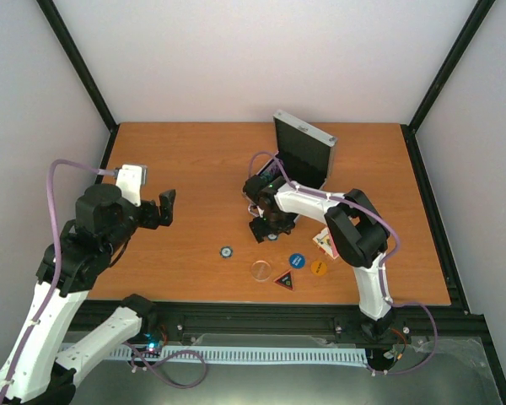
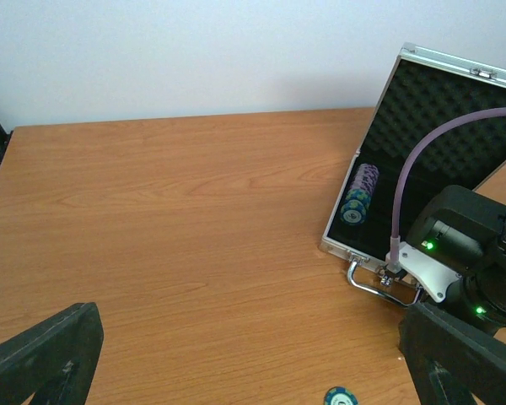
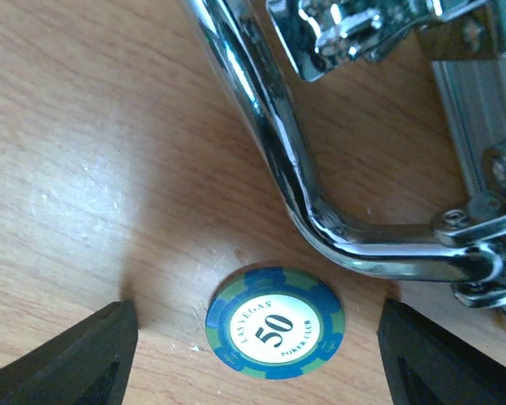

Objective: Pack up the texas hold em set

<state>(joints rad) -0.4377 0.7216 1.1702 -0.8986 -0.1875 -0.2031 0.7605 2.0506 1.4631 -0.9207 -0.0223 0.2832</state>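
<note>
The jaws of the right gripper (image 1: 264, 228) stand open astride the chip (image 3: 275, 323), flat on the counter (image 1: 194, 169) at 6 o'clock of the handle (image 3: 270, 160) of the open case (image 1: 302, 156), so a shallow pinch could skid it under that handle, while the left gripper (image 1: 162, 208) hangs wide open at 9 o'clock.

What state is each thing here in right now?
Case, open, lid upright.
Chips in case, packed in a row.
Blue 50 chip, flat on table, untouched.
Other chip, loose on table.
Buttons, loose on table.
Cards, on table, outside case.
Left end effector, open, empty.
Right end effector, open, straddling the 50 chip.
</note>
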